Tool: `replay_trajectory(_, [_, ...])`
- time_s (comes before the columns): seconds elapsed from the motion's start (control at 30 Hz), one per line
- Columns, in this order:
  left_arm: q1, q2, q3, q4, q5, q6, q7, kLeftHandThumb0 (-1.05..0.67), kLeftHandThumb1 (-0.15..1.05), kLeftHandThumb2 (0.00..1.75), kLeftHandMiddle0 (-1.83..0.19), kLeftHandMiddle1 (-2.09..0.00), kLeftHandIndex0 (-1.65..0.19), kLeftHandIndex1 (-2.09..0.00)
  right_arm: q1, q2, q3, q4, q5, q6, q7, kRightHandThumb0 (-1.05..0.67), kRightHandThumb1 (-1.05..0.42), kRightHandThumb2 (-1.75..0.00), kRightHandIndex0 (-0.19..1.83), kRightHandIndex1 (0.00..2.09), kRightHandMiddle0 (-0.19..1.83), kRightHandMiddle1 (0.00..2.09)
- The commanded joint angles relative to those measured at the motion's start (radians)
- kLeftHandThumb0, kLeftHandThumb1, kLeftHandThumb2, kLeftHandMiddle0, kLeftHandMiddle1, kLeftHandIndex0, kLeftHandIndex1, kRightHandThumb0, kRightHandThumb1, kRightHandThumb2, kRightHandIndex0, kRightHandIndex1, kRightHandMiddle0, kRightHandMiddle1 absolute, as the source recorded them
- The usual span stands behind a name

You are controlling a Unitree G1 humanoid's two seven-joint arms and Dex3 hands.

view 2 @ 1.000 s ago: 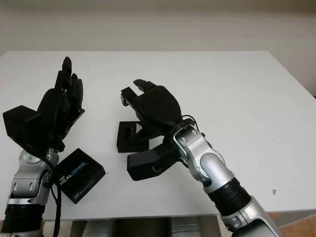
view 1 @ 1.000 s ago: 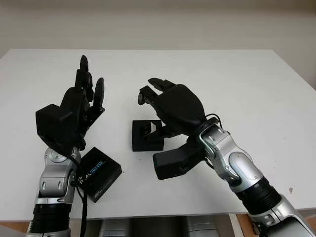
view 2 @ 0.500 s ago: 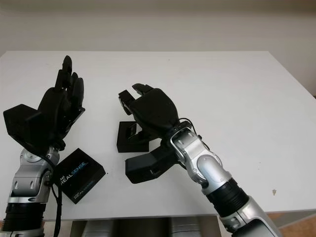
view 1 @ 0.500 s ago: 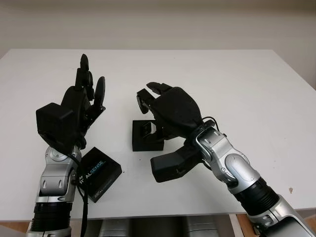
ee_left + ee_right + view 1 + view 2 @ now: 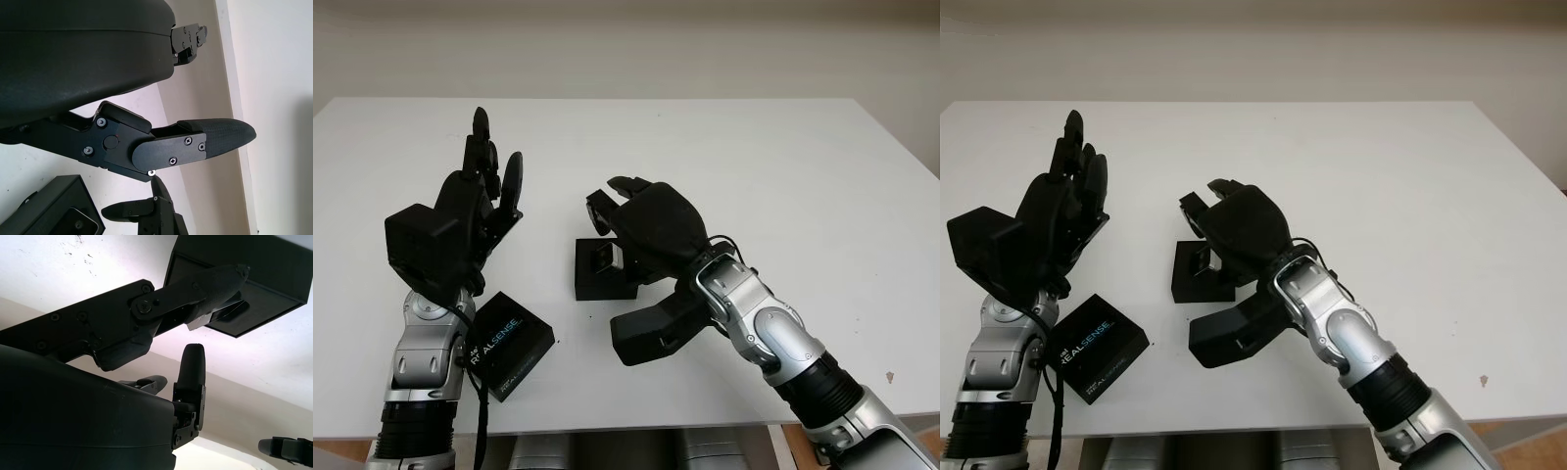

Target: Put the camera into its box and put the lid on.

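White tabletop [image 5: 783, 157] before me. On it, center frame: small open black box [image 5: 604, 269], the camera [image 5: 606, 258] tilted and sticking up out of its slot. Lower left of frame: black lid [image 5: 512, 344] printed "REALSENSE", lying flat near the front edge, well apart from the box.

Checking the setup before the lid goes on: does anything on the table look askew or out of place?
Yes, the camera sits askew, sticking up out of its slot. The open box sits flat on the table, the REALSENSE lid lies intact near the front edge.
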Motion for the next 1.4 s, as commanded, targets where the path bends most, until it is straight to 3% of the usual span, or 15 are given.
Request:
replay_trajectory(0.0, [-0.012,-0.003,-0.004,-0.015,-0.002,-0.008,0.002,-0.80,1.05,0.62,0.19,0.00,0.19,0.00,-0.019,0.005,0.006,0.016,-0.002,0.005,-0.005,-0.79,-0.95,-0.05,0.40,0.08,0.14,1.59])
replay_trajectory(0.8, [-0.010,0.000,-0.005,-0.009,0.007,-0.020,0.000,-0.81,1.05,0.62,0.19,0.00,0.19,0.00,-0.060,0.025,0.022,0.137,0.043,-0.004,-0.092,-0.73,-0.91,-0.05,0.45,0.10,0.27,1.41])
replay_trajectory(1.23, [-0.008,-0.002,-0.002,-0.016,0.002,-0.021,0.002,-0.80,1.05,0.62,0.19,0.00,0.19,0.00,-0.065,0.013,0.051,0.134,0.016,0.013,-0.050,-0.70,-0.94,-0.06,0.46,0.14,0.36,1.44])
replay_trajectory(1.37, [-0.005,0.001,-0.002,-0.020,0.006,-0.019,0.003,-0.78,1.05,0.64,0.19,0.00,0.19,0.00,-0.061,0.008,0.056,0.123,0.007,0.012,-0.046,-0.61,-0.97,-0.06,0.48,0.16,0.41,1.42])
